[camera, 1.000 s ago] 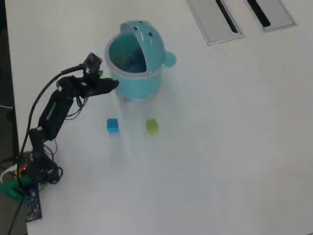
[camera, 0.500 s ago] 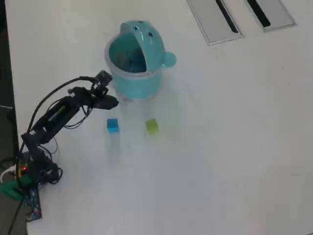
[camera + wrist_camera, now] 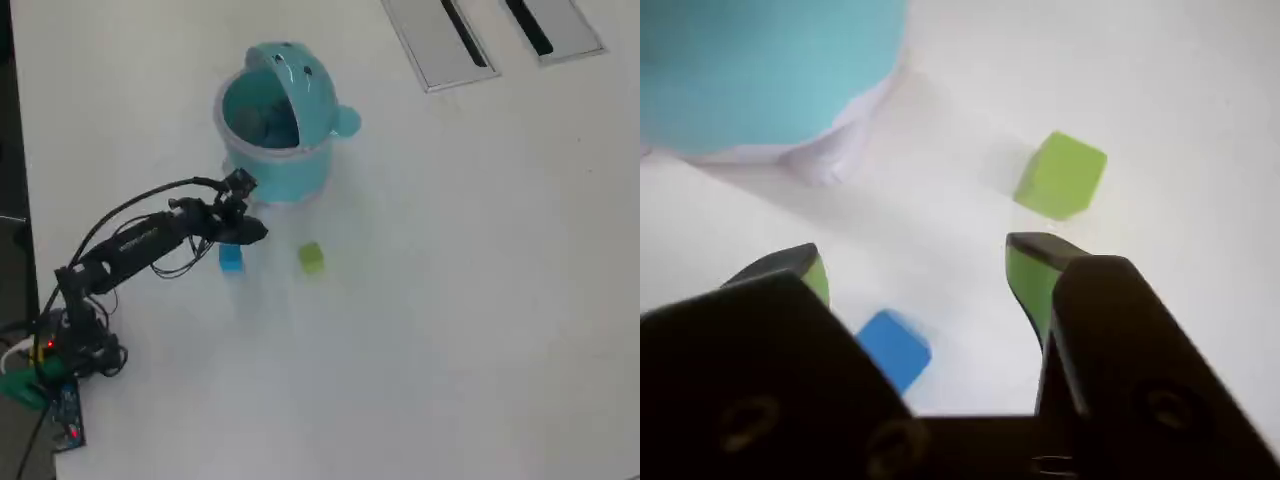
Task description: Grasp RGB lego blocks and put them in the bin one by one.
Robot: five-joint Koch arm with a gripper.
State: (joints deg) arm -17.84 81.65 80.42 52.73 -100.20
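Wrist view shows the jaws (image 3: pixel 915 275) standing apart with nothing between them, their green-lined tips pointing down at the white bench (image 3: pixel 1160 120). The blue block (image 3: pixel 895 347) lies just below the left tip as that view shows it, partly hidden behind the black jaw body and not between the tips. The yellow-green block (image 3: pixel 1061 176) sits farther out, beyond the right tip, apart from everything. Past both, the teal wall of the bin (image 3: pixel 760 70) fills the upper left corner of the view.

The step in hand looks like the approach to the yellow-green block. The next move would call for shifting the jaws sideways so the block falls between the tips, then going down and closing.

Overhead, the arm (image 3: pixel 140 245) reaches from the bench's left edge, with the jaws (image 3: pixel 250 232) over the blue block (image 3: pixel 231 260), which peeks out beneath them; the yellow-green block (image 3: pixel 311 257) lies just to the right. This view alone shows the bin (image 3: pixel 275 170) whole, lid tipped back and mouth open, toward the bench's far edge, with grey slotted panels (image 3: pixel 440 40) at the far right corner. No red block is visible on the bench. The wrist view alone shows the gap between the tips.
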